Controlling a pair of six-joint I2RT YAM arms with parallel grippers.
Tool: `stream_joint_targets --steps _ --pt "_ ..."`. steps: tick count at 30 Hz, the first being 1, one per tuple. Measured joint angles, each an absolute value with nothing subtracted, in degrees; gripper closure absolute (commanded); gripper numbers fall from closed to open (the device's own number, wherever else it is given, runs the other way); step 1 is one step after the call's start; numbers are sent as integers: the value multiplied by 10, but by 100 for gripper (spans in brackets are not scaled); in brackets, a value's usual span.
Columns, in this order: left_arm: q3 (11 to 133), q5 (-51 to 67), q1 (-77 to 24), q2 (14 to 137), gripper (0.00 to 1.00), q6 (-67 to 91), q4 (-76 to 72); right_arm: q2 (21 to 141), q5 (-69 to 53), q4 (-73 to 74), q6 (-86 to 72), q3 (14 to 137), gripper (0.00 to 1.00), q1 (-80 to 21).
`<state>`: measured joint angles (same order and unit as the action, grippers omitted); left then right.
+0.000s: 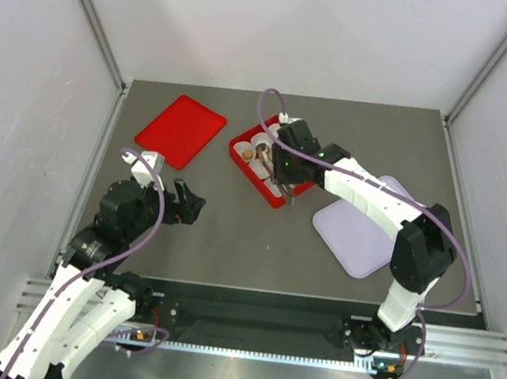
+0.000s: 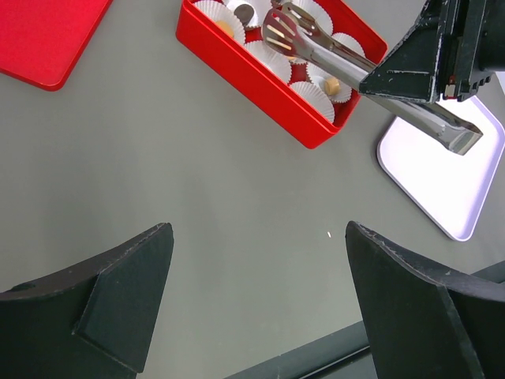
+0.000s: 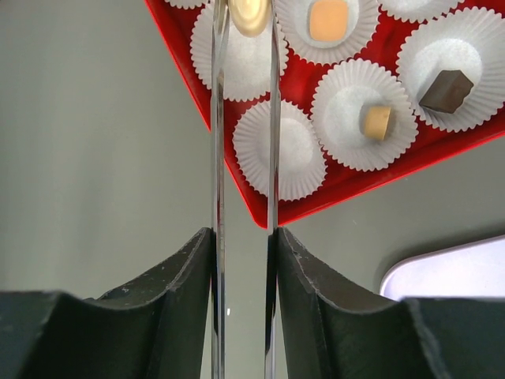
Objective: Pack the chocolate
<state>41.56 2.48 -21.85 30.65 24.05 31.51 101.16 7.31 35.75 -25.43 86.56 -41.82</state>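
My right gripper (image 3: 243, 233) is shut on a pair of metal tongs (image 3: 273, 118) that reach over the red box (image 3: 347, 185). A pale tan chocolate (image 3: 246, 16) sits between the tong tips, above a white paper cup. Other cups hold an orange chocolate (image 3: 328, 19), a tan one (image 3: 377, 122) and a dark brown one (image 3: 446, 89). In the top view the right gripper (image 1: 285, 170) hangs over the box's right edge. My left gripper (image 2: 259, 229) is open over bare table, well short of the box (image 2: 252, 71), with nothing between its fingers.
A red lid (image 1: 180, 130) lies flat at the back left. A lavender tray (image 1: 359, 230) lies under the right arm, to the right of the box. Grey walls close in the table on three sides.
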Motion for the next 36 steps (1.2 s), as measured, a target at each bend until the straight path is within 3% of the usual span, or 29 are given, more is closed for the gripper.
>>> stream_joint_targets --steps 28,36 --pt "416 25 -218 307 5 241 315 1009 122 371 -228 899 60 -430" --pt "416 24 -218 312 5 241 315 964 102 378 -182 934 59 -345"
